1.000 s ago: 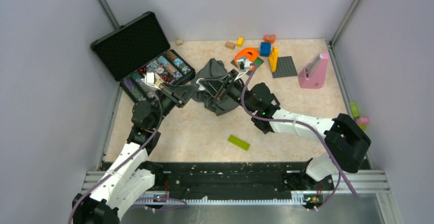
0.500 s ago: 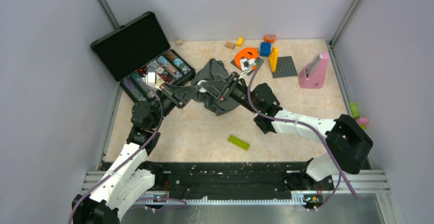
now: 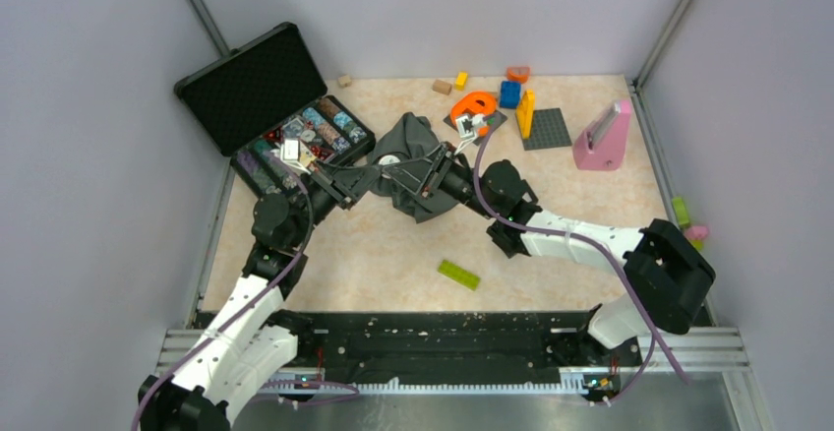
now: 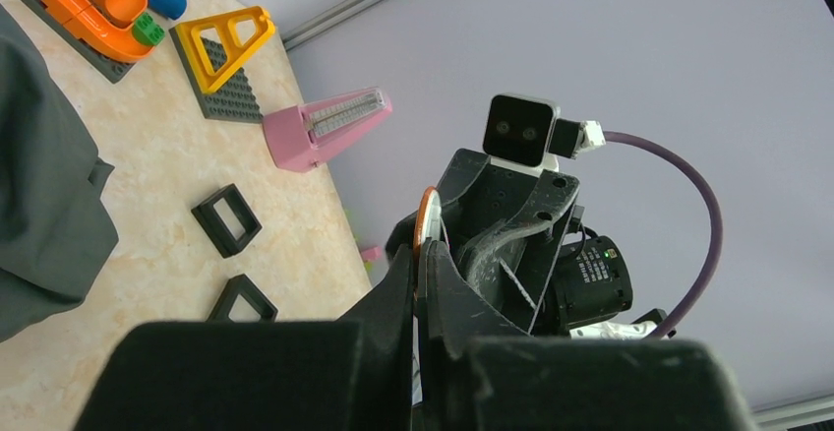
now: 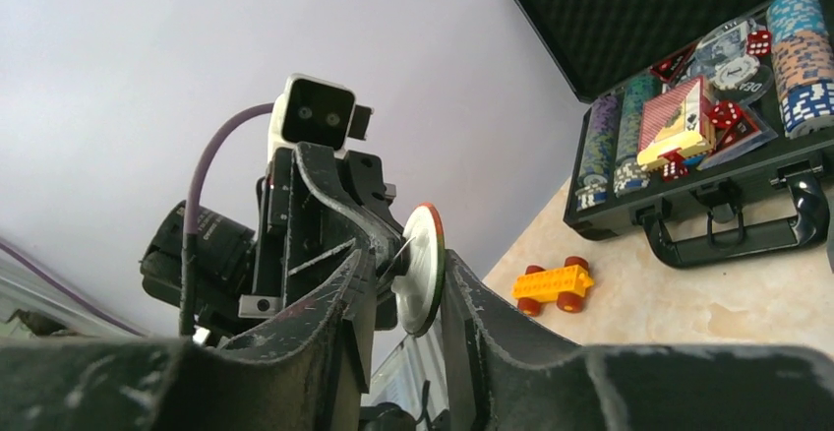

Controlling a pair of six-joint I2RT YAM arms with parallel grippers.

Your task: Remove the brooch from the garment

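Beige marbled tabletop (image 3: 374,254); plain lilac-grey walls (image 3: 443,8); metal corner posts (image 3: 203,8).

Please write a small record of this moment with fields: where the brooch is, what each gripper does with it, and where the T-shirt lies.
brooch: round disc with an orange rim, in the air between the two grippers
left gripper: shut on the edge of the brooch
right gripper: jaws stand around the brooch; they are open and do not grip it
garment: crumpled on the table, below the grippers
brooch and garment: no cloth shows at the brooch in either wrist view, so it looks free
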